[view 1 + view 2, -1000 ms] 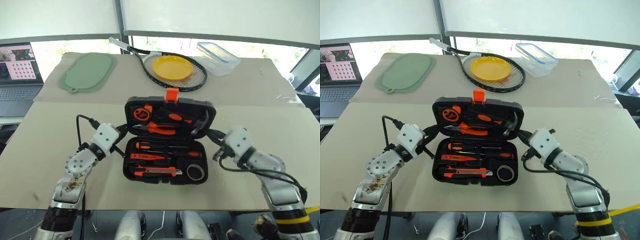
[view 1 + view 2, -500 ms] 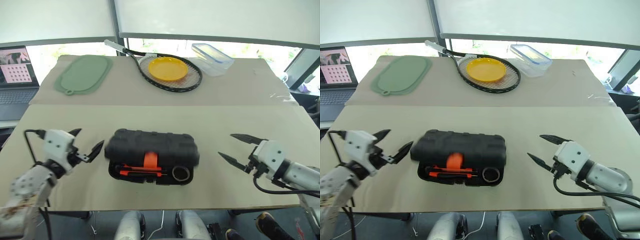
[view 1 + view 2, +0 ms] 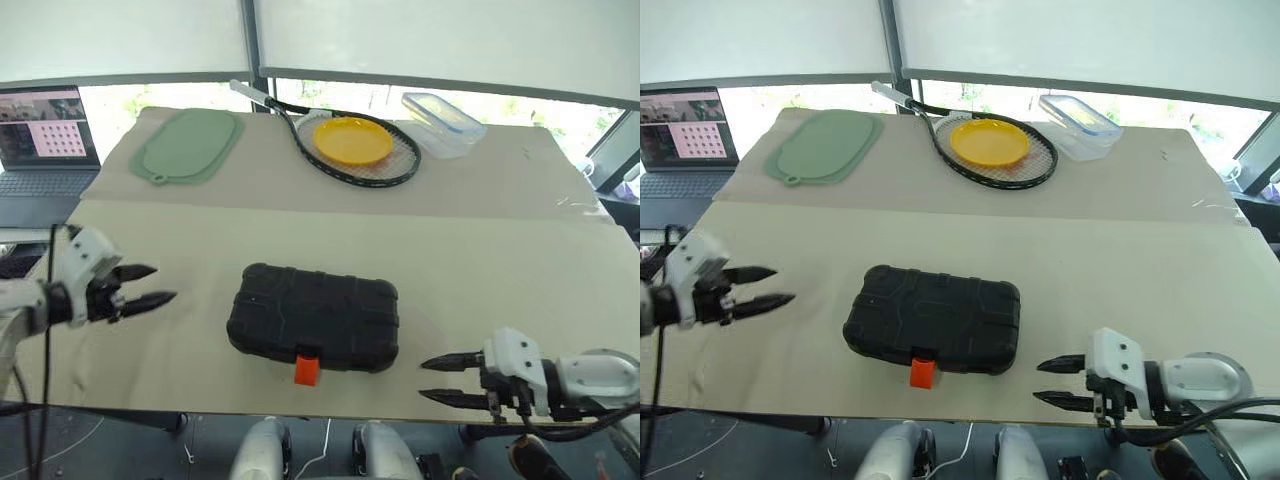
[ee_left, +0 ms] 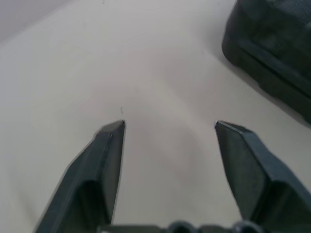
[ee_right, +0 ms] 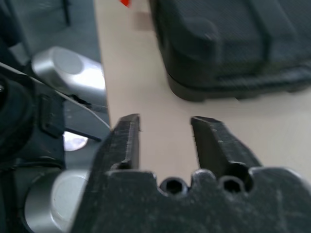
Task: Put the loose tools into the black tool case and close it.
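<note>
The black tool case (image 3: 314,317) is lying closed on the worktop (image 3: 500,250), its orange latch (image 3: 307,368) facing the near edge. The left tool (image 3: 146,285) is being held apart, left of the case, fingers parted, empty. The right tool (image 3: 437,380) is being held right of the case, fingers parted, empty.

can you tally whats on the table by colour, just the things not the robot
black: 2, the tool case and the racket
green: 1, the mat
yellow: 1, the plate
clear: 1, the lidded box
total: 5
</note>
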### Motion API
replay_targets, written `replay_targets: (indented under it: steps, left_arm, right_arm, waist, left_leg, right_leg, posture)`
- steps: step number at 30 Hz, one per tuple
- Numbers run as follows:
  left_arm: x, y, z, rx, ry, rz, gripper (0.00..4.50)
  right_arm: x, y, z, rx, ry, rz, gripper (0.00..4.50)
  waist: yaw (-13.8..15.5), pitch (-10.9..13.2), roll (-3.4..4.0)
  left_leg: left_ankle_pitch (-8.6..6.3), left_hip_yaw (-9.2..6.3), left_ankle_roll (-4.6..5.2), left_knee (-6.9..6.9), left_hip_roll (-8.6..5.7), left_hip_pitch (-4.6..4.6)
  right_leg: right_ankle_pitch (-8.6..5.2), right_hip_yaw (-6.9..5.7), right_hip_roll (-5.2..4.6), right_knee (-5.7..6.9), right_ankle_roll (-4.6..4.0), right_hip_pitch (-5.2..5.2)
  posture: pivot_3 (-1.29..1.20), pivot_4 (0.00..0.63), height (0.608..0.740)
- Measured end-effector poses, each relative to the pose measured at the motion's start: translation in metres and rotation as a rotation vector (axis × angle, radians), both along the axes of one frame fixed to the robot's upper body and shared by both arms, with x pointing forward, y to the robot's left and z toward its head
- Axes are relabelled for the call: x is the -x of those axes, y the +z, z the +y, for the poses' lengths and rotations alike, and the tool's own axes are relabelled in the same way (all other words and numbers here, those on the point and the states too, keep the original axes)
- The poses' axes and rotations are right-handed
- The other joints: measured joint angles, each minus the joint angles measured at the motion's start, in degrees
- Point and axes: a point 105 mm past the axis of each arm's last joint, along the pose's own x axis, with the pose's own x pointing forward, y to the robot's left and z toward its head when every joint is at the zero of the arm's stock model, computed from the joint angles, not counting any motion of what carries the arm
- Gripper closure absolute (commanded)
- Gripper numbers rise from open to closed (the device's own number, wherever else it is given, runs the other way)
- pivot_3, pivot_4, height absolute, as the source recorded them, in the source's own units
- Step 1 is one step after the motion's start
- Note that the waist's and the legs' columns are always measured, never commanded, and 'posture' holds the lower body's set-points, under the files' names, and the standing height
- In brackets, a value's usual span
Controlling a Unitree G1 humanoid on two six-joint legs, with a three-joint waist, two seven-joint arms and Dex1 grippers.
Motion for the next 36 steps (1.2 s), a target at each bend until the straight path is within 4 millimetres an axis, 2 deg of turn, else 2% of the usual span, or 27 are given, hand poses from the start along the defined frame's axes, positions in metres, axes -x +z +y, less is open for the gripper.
replay_targets:
  steps: [2, 6, 10, 12, 14, 16, 21, 23, 27, 31, 34, 36]
  left_arm:
    - [-0.016, -0.007, -0.021, -0.009, -0.081, -0.006, 3.11]
    - [-0.033, -0.017, -0.054, -0.029, -0.206, -0.008, 4.48]
    - [-0.039, -0.031, -0.072, -0.094, -0.295, -0.007, 4.48]
    - [-0.04, -0.036, -0.075, -0.14, -0.328, -0.01, 4.48]
    - [-0.038, -0.035, -0.068, -0.166, -0.336, 0.006, 4.48]
    - [-0.029, -0.036, -0.067, -0.179, -0.382, 0.045, 4.48]
    - [0.004, -0.041, -0.087, -0.15, -0.529, 0.12, 4.48]
    - [0.008, -0.04, -0.091, -0.15, -0.54, 0.118, 4.48]
    - [0.0, -0.03, -0.09, -0.144, -0.488, 0.06, 4.48]
    - [-0.012, 0.001, -0.087, -0.079, -0.435, 0.027, 4.48]
    - [-0.008, 0.03, -0.1, -0.028, -0.49, 0.023, 4.48]
    - [0.0, 0.034, -0.117, -0.029, -0.564, 0.013, 4.48]
  right_arm:
    - [0.001, -0.003, 0.007, -0.003, 0.033, 0.007, 4.5]
    - [0.0, -0.007, 0.015, -0.02, 0.067, 0.017, 4.5]
    - [-0.007, -0.013, 0.025, -0.026, 0.079, 0.004, 4.5]
    - [-0.022, -0.012, 0.032, -0.041, 0.041, -0.042, 4.5]
    - [-0.036, -0.014, 0.036, -0.056, -0.019, -0.046, 4.5]
    - [-0.055, -0.011, 0.036, -0.072, -0.107, -0.086, 4.5]
    - [-0.09, -0.003, 0.016, -0.061, -0.318, -0.175, 4.5]
    - [-0.092, -0.002, 0.013, -0.057, -0.339, -0.179, 4.5]
    - [-0.087, -0.003, 0.004, -0.029, -0.336, -0.171, 4.5]
    - [-0.084, 0.013, -0.009, -0.04, -0.342, -0.179, 4.5]
    - [-0.073, 0.023, -0.011, -0.054, -0.298, -0.147, 4.5]
    - [-0.061, 0.024, -0.005, -0.061, -0.239, -0.112, 4.5]
  waist:
    - [0.0, 0.0, -0.03]
    - [-0.5, 0.0, -0.06]
    - [-1.1, 0.0, -0.08]
    - [-1.2, 0.0, -0.1]
    - [-1.4, 0.0, -0.16]
    - [-1.5, 0.0, -0.15]
    - [-0.8, 0.0, -0.14]
    - [-0.8, 0.0, -0.14]
    - [-0.9, 0.0, -0.14]
    - [-0.9, 0.0, -0.14]
    - [-0.9, 0.0, -0.14]
    - [-1.0, 0.0, -0.12]
  left_leg:
    - [-0.02, 0.13, 0.03, 0.04, -0.02, -0.1]
    - [-0.02, 0.14, 0.03, 0.04, -0.02, -0.13]
    - [-0.02, 0.04, 0.03, 0.04, -0.01, -0.13]
    - [-0.02, -0.06, 0.03, 0.05, 0.0, -0.13]
    - [-0.02, -0.09, 0.03, 0.07, 0.07, -0.15]
    - [-0.02, -0.07, 0.04, 0.07, 0.03, -0.15]
    - [-0.08, -0.08, 0.13, 0.17, 0.04, -0.3]
    - [-0.08, -0.09, 0.14, 0.19, 0.0, -0.3]
    - [-0.08, -0.13, 0.14, 0.19, -0.01, -0.29]
    - [-0.08, -0.16, 0.15, 0.21, 0.0, -0.32]
    - [-0.1, -0.18, 0.17, 0.2, -0.02, -0.3]
    - [-0.1, -0.18, 0.18, 0.2, -0.03, -0.23]
  right_leg:
    - [0.01, -0.02, 0.02, 0.02, 0.03, -0.02]
    - [0.01, -0.02, 0.07, 0.0, 0.04, -0.03]
    - [0.0, 0.0, 0.09, 0.01, 0.05, -0.05]
    - [0.0, 0.04, 0.09, 0.05, 0.05, -0.07]
    - [0.0, 0.03, 0.15, 0.07, 0.05, -0.09]
    - [0.0, 0.06, 0.07, 0.09, 0.06, -0.11]
    - [-0.03, -0.01, -0.02, 0.08, 0.15, -0.13]
    - [-0.03, -0.01, 0.0, 0.08, 0.15, -0.12]
    - [-0.02, -0.01, 0.01, 0.09, 0.16, -0.12]
    - [-0.02, -0.04, 0.03, 0.09, 0.18, -0.1]
    - [-0.03, -0.03, 0.02, 0.04, 0.21, -0.06]
    - [-0.04, 0.01, 0.03, 0.03, 0.23, 0.0]
  posture:
    - [0.0, 0.15, 0.738]
    - [0.0, 0.15, 0.738]
    - [0.0, 0.15, 0.738]
    - [0.0, 0.15, 0.738]
    - [0.0, 0.15, 0.738]
    - [0.0, 0.15, 0.738]
    - [0.0, 0.15, 0.738]
    - [0.0, 0.15, 0.738]
    - [0.0, 0.15, 0.738]
    - [0.0, 0.15, 0.738]
    - [0.0, 0.15, 0.738]
    - [0.0, 0.15, 0.738]
